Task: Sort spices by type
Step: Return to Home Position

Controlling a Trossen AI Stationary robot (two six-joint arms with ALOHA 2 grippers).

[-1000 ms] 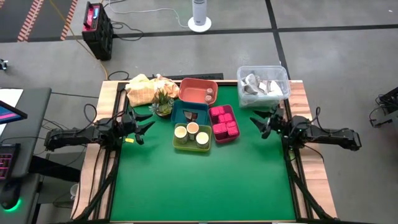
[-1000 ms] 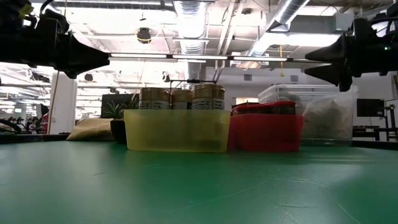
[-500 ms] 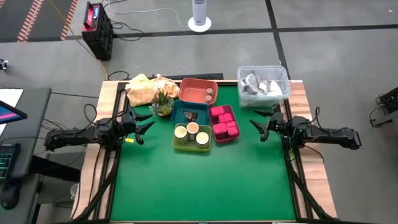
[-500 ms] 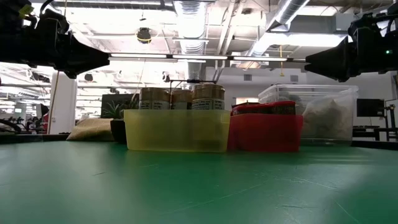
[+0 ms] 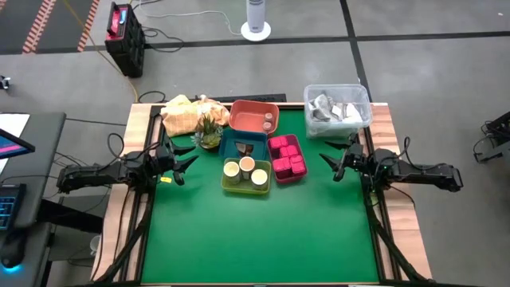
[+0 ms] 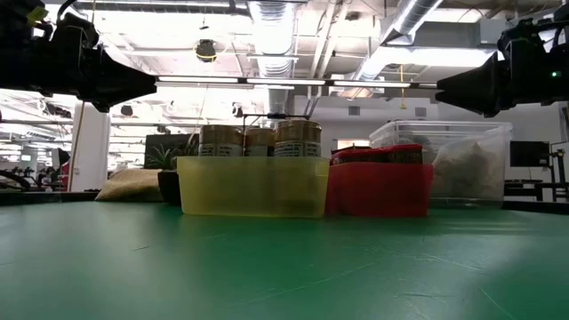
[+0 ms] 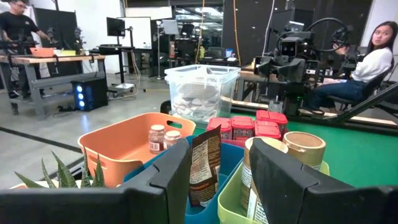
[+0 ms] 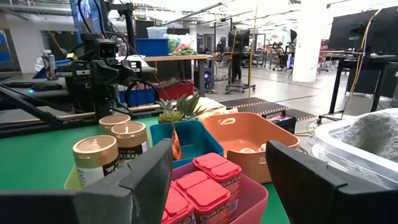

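Observation:
The spices sit in trays at the table's far middle. Three round tan jars (image 5: 245, 171) stand in a yellow-green tray (image 5: 247, 188). Magenta square blocks (image 5: 288, 155) fill a pink tray (image 5: 276, 171). Two small jars (image 7: 161, 137) stand in an orange tray (image 5: 247, 108), and a dark packet (image 7: 202, 165) stands upright in a blue tray (image 5: 231, 139). My left gripper (image 5: 188, 158) hovers open at the table's left edge, pointing level at the trays. My right gripper (image 5: 327, 163) hovers open at the right edge, also pointing level. Neither has anything between its fingers.
A clear plastic bin (image 5: 337, 108) with pale contents stands at the far right corner. A small green plant (image 5: 209, 131) and a tan bag (image 5: 185, 114) sit at the far left. The near half of the green mat (image 5: 255, 239) is bare. People sit beyond the table.
My right gripper has rolled about the line it points along while staying in place: its fingers were tilted a little in the low view and now lie level, side by side. The trays and spices have kept still.

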